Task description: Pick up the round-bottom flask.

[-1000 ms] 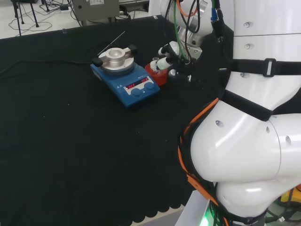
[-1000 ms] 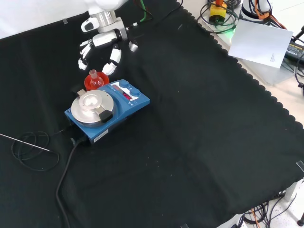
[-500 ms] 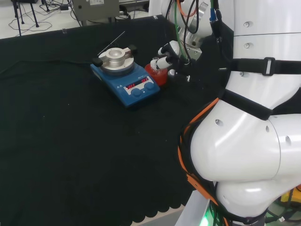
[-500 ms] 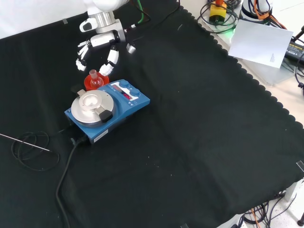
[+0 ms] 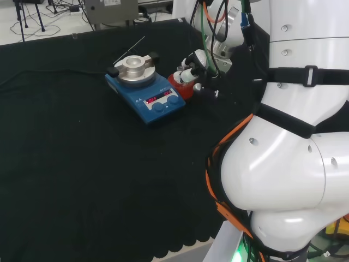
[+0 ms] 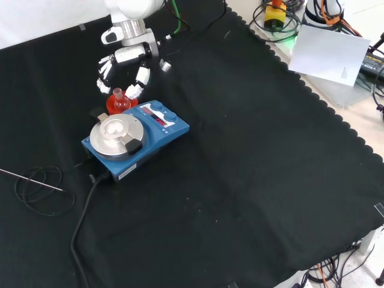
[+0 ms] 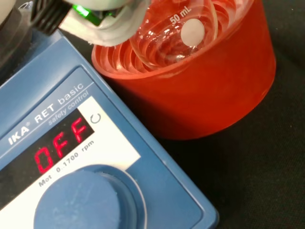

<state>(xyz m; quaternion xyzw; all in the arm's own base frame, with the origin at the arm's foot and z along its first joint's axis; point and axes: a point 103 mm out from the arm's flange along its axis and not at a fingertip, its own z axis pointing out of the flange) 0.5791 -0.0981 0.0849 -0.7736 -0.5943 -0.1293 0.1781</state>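
Observation:
The round-bottom flask (image 6: pixel 119 96) is clear glass and stands upright in a red ribbed ring stand (image 6: pixel 113 107) beside the blue stirrer. In the head view the flask (image 5: pixel 179 73) and stand (image 5: pixel 185 89) sit just right of the stirrer. The hand (image 6: pixel 128 55) hangs over the flask, open, with its fingertips (image 6: pixel 135 90) spread on either side of the neck; whether they touch the glass I cannot tell. The head view shows the hand (image 5: pixel 195 61) right against the flask. Up close in the wrist view, the flask's bulb (image 7: pixel 174 36) rests inside the stand (image 7: pixel 214 90).
A blue magnetic stirrer (image 6: pixel 135 137) with a round metal plate stands close against the stand, seen also in the head view (image 5: pixel 144 90) and the wrist view (image 7: pixel 71 157). Its black cable and a thin probe wire (image 6: pixel 36 180) lie on the cloth. The cloth's scalloped edge (image 6: pixel 336 114) runs along the right.
The hand has come down a little over the flask, so its spread fingertips now flank the neck. Flask, stand and stirrer have not moved.

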